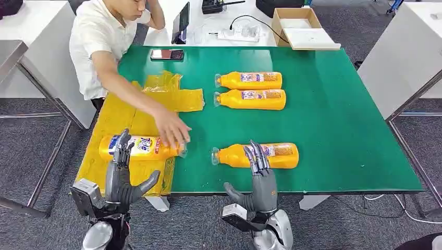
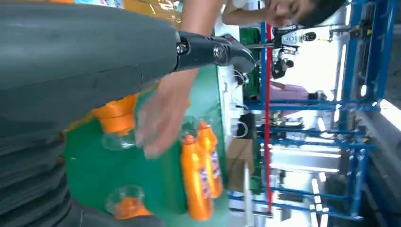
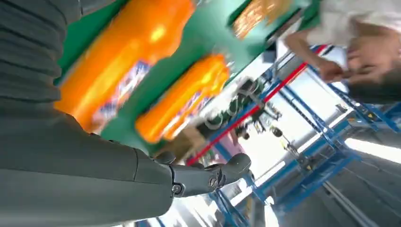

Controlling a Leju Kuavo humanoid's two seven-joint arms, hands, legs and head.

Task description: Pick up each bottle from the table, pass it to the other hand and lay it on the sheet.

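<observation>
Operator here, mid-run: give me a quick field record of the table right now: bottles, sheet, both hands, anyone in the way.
bottles on sheet: one orange bottle lying on the yellow sheet
bottles on green table: three; near bottle by the front edge, far pair lying side by side
left hand: left hand open, raised in front of the bottle on the sheet, holding nothing
right hand: right hand open, raised in front of the near bottle, holding nothing
person: person's hand reaching over the sheet to that bottle's cap end
other: phone at the table's far edge
</observation>
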